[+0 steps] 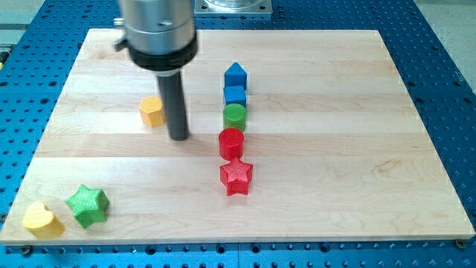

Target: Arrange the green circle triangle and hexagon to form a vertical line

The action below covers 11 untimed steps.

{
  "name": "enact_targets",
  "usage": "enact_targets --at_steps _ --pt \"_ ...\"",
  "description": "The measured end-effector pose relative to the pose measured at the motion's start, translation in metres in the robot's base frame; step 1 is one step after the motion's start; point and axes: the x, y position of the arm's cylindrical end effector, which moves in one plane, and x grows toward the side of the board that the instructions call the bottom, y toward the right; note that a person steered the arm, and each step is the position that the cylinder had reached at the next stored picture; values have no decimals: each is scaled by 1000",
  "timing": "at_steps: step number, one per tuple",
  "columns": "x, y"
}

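Pale wooden surface [335, 149], my tip [178, 138], a bare rod without jaws, stood just right of the yellow hexagon block [152, 111], green cylinder block [234, 116] sat mid-column, touching blue cube block [235, 95] above, red cylinder block [231, 142] below.

A single camera looks down at a slant on the wooden counter [312, 193] from beyond its near long edge, facing toward the arm's base plate [234, 5] at the view's top. It stands far enough back to take in almost the whole counter, with the blue perforated bench [446, 89] showing around it. The arm's dark housing [158, 33] rises out of the top edge, cut off there.
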Motion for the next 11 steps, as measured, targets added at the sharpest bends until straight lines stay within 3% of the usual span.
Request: enact_targets --at_steps 1,3,4,7,11 --pt "0 -25" --pt "-75 -25" --pt "-115 -7" --pt "-171 95" --pt "-147 108"
